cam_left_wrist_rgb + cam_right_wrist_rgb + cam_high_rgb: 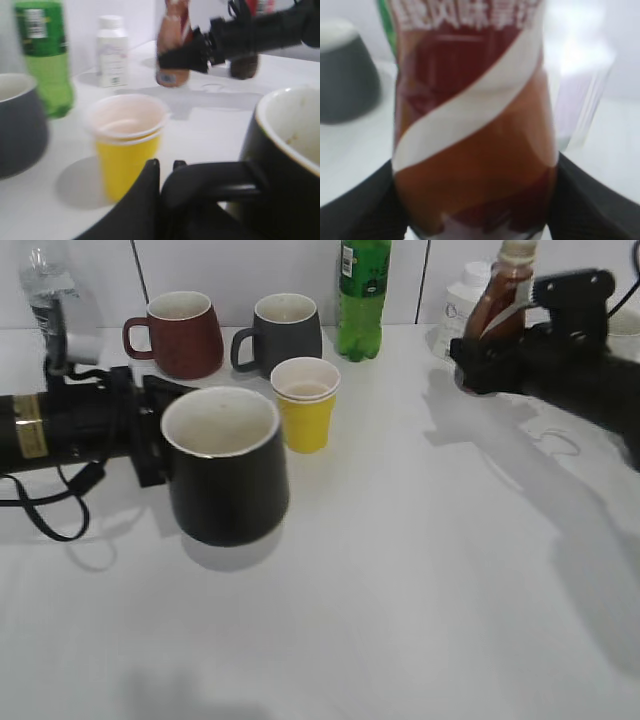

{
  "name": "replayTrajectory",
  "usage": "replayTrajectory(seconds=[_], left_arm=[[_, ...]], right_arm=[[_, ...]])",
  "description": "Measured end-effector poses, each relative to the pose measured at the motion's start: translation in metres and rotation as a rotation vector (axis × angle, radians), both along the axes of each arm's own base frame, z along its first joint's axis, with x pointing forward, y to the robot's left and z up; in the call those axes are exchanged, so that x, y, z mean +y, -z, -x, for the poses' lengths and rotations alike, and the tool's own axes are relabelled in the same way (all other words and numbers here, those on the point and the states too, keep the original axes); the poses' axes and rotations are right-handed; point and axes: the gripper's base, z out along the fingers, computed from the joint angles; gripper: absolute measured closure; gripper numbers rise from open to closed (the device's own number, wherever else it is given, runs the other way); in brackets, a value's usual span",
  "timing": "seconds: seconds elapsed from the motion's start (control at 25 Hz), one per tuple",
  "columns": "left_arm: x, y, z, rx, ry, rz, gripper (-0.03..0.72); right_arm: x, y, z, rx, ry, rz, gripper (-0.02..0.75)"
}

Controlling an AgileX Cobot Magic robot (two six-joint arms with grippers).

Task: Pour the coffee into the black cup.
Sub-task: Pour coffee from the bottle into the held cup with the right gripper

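Near the desk's back right corner the right gripper [478, 358] clamped its jaws on the coffee [500, 300], while the left gripper [167, 172] pinched the black cup [226, 475] by its handle near the left edge.

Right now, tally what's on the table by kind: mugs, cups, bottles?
Mugs: 2 - maroon mug, dark grey mug
Paper cups: 1 - yellow paper cup
Bottles: 3 - green soda bottle, small white bottle, clear water bottle
Total: 6

yellow paper cup [305, 404], maroon mug [183, 333], grey mug [284, 332], green bottle [363, 297]
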Motion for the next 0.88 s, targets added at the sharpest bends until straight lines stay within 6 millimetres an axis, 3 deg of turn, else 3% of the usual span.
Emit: replayTrajectory(seconds=[0.2,0.44,0.72,0.88], left_arm=[[-0.033,-0.004,0.01,0.01,0.043,0.047,0.646],[-0.059,-0.017,0.009,-0.02,0.054,0.108,0.646],[-0.091,-0.037,0.007,-0.081,0.115,0.105,0.646],[-0.103,-0.044,0.006,-0.098,0.13,0.104,0.646]], right_arm=[[0.004,-0.037,0.037,-0.09,-0.129,0.081,0.195],[0.004,-0.073,0.075,-0.186,-0.238,0.2,0.195],[0.005,-0.114,0.102,-0.373,-0.307,0.321,0.195],[0.005,-0.128,0.111,-0.436,-0.312,0.35,0.195]])
